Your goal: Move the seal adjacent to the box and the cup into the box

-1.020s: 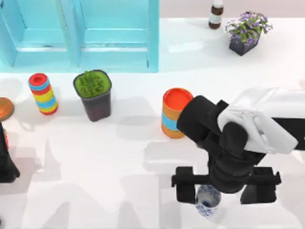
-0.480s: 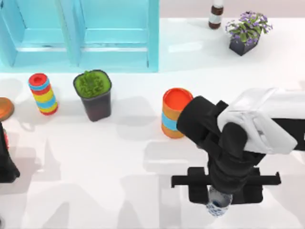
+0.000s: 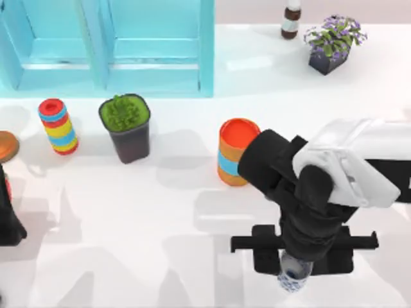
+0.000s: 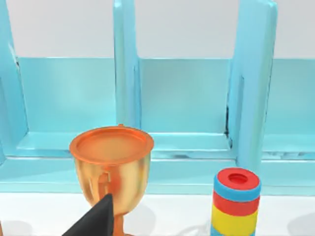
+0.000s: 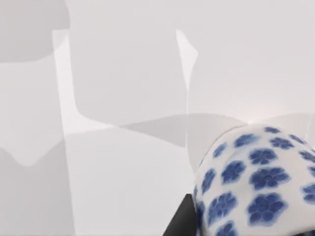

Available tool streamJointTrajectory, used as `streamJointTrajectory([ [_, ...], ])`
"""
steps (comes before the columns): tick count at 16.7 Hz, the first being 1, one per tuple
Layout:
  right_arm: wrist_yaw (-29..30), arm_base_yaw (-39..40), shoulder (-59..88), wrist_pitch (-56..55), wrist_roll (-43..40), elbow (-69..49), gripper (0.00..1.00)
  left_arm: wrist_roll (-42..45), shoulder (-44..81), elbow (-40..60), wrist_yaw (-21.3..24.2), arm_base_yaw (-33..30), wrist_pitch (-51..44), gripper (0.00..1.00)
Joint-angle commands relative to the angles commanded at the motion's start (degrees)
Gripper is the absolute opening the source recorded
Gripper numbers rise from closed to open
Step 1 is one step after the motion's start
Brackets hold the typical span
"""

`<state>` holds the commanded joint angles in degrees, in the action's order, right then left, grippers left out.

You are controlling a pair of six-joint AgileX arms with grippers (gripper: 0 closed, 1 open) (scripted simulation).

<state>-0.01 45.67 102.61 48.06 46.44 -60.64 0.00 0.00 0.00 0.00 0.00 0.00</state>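
While spread pale across the whole scene, worktop [image 3: 160,256] carrying blue box [image 3: 109,45] along the far left. Right arm reaching in from the right, right gripper [image 3: 295,256] clenched on the cup [image 3: 294,280] near the front edge, well apart from the box. Left gripper [image 3: 8,218] parked at the left edge, fingers impossible to judge. Orange cylinder [image 3: 234,151] just behind the right arm.

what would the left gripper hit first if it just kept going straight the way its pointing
Probably the orange goblet: it stands directly ahead of the left gripper's finger in the left wrist view, with the blue box behind it. Depth is unclear.
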Motion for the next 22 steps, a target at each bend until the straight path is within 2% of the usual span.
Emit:
streamJointTrajectory([
  [5, 0.1, -1.8, -2.2, 2.3, -1.8, -0.3, 0.00, 0.0, 0.0, 0.0, 0.0, 0.0, 0.0, 1.00],
  [13, 0.0, -15.5, -18.8, 21.6, -15.7, -2.6, 0.00, 0.0, 0.0, 0.0, 0.0, 0.0, 0.0, 1.00],
  [19, 0.0, -16.5, -19.8, 22.7, -16.7, -2.7, 0.00, 0.0, 0.0, 0.0, 0.0, 0.0, 0.0, 1.00],
  [22, 0.0, -20.2, -18.9, 23.1, -20.3, -3.8, 0.00, 0.0, 0.0, 0.0, 0.0, 0.0, 0.0, 1.00],
])
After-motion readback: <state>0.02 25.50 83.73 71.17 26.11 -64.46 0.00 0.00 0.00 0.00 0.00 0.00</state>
